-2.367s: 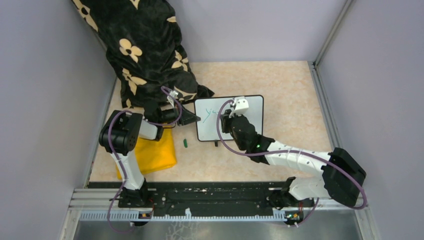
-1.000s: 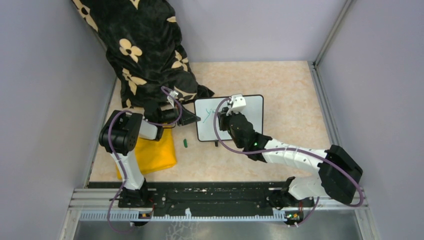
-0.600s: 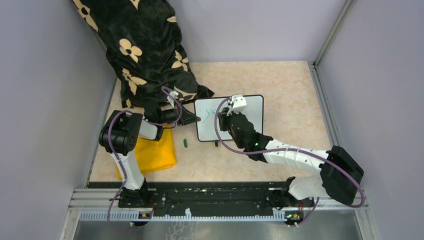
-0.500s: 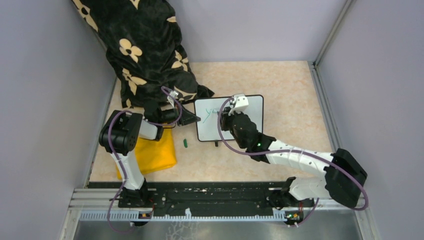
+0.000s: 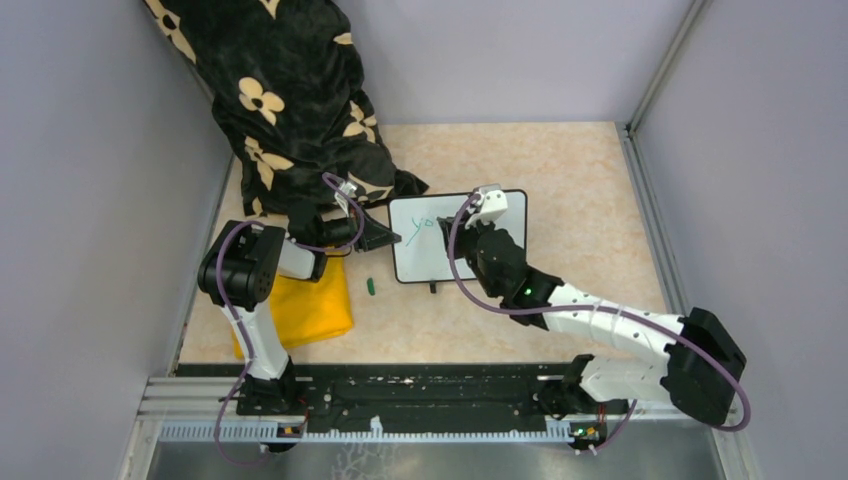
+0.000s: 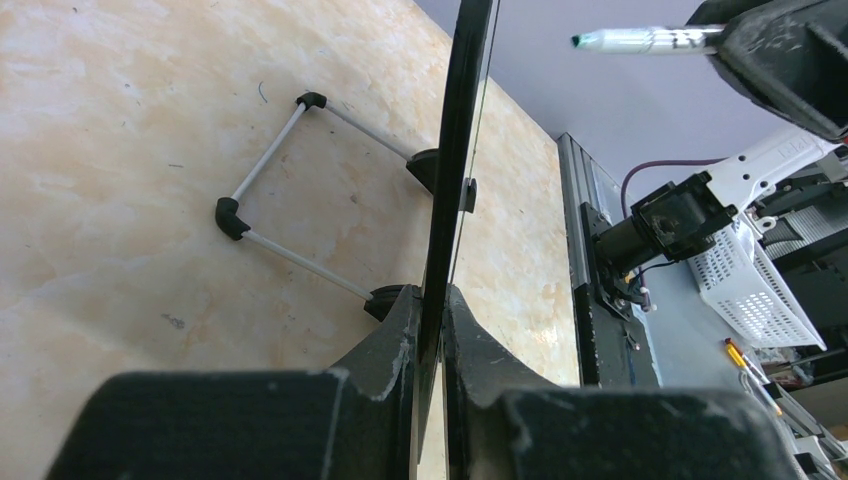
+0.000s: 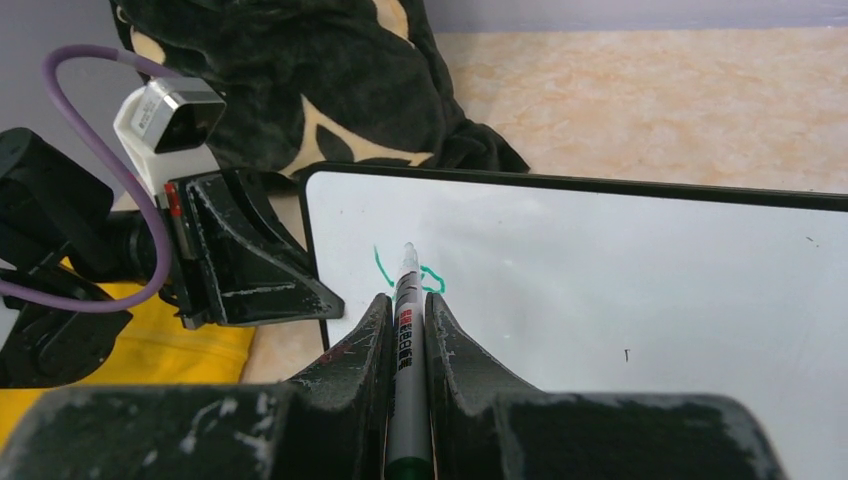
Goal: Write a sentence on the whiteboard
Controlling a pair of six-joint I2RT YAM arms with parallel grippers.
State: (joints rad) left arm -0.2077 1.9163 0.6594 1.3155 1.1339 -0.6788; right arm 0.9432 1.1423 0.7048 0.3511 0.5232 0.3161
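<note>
The whiteboard (image 5: pixel 440 258) stands upright mid-table, seen edge-on in the left wrist view (image 6: pixel 455 150). My left gripper (image 5: pixel 385 237) is shut on its left edge, with the fingers (image 6: pixel 400 330) clamping the black frame. My right gripper (image 5: pixel 458 232) is shut on a silver green-ink marker (image 7: pixel 404 340). The marker points at the board's upper left. In the left wrist view the marker (image 6: pixel 640 40) has its tip a short gap off the board's face. The sentence (image 5: pixel 425 224) is only two green letters, "yo", partly hidden behind the marker tip in the right wrist view (image 7: pixel 432 280).
A yellow folded cloth (image 5: pixel 310 305) lies under the left arm. A small green marker cap (image 5: pixel 371 286) lies on the table left of the board. A black flowered fabric (image 5: pixel 290 100) is heaped at the back left. The board's wire stand (image 6: pixel 270 165) rests behind it.
The green writing has grown by one letter. My right gripper has moved a little upward with the marker. The left gripper and the board have not moved.
</note>
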